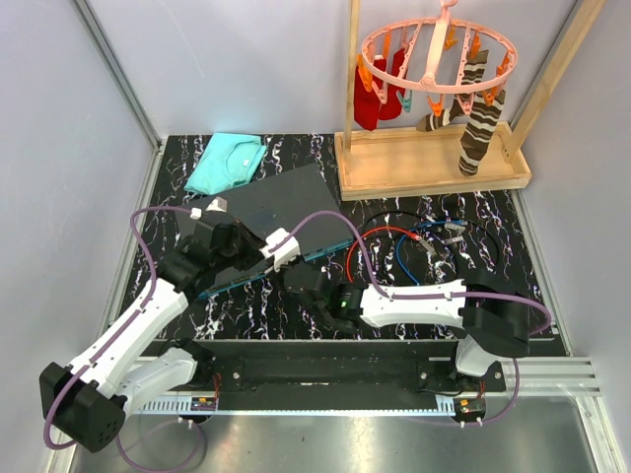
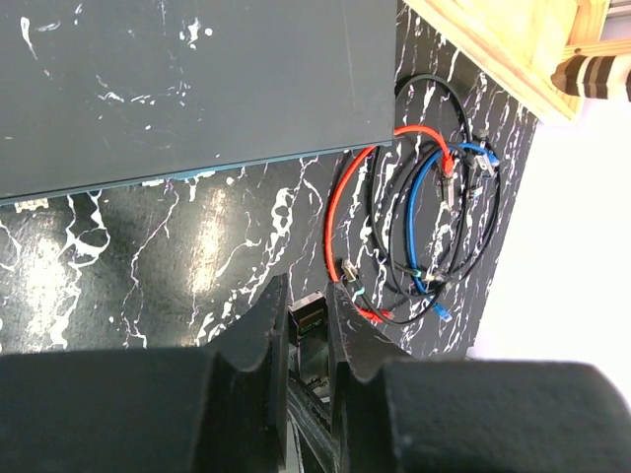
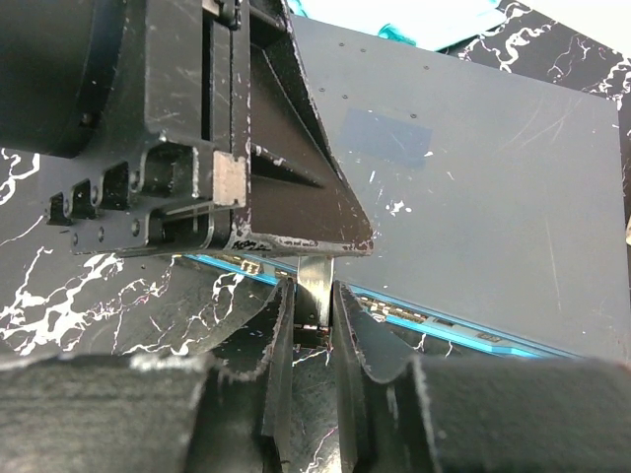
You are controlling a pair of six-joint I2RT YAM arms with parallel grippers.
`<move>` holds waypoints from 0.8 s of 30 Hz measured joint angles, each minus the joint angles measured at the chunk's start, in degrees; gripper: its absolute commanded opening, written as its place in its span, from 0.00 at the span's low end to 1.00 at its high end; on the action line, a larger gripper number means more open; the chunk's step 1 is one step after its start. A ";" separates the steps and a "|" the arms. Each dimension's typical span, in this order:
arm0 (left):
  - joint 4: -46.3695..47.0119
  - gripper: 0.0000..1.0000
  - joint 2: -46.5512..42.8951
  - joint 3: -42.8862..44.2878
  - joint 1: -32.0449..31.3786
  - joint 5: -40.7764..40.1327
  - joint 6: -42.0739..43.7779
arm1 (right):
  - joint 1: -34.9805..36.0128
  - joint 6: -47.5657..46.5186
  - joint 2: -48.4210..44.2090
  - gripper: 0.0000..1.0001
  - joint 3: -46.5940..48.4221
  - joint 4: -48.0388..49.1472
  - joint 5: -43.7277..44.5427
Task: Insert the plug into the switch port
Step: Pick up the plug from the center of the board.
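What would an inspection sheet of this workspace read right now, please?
Surface: black marbled table.
Job's things: switch lies flat, teal port edge toward the arms; plug held in front of that edge, apparently not yet in a port.
Clutter: folded teal cloth behind the switch.
Grippers: left gripper shut on the plug; right gripper flanks the same plug, grip unclear.
Cables: red, blue and black leads coiled right of the switch.
Surroundings: wooden stand with pink peg hanger and socks; grey walls.

Dark grey switch (image 1: 296, 202) with teal-blue edge; black, white-veined table (image 1: 493, 256); red cable (image 2: 332, 222); blue cable (image 2: 411, 227); teal cloth (image 1: 227, 163).
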 measured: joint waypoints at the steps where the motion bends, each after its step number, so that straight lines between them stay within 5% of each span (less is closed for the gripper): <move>1: -0.20 0.18 0.00 0.00 0.00 -0.02 0.00 | 0.07 0.09 0.02 0.00 0.02 -0.13 0.04; 7: -0.92 0.65 -0.04 0.35 -0.02 -0.22 1.27 | 0.24 1.11 0.11 0.00 0.07 -2.25 0.57; 12: -1.75 0.92 -1.64 2.71 0.13 -4.28 5.79 | 0.22 3.28 0.09 0.00 -0.72 -4.55 0.46; 14: -1.90 0.99 -4.33 3.82 0.55 -7.23 9.16 | 0.17 4.72 0.09 0.00 -1.70 -5.29 0.24; 24: -0.59 0.99 -24.72 0.22 1.31 -20.61 31.15 | -5.60 14.75 0.31 0.00 -9.16 -6.36 -4.22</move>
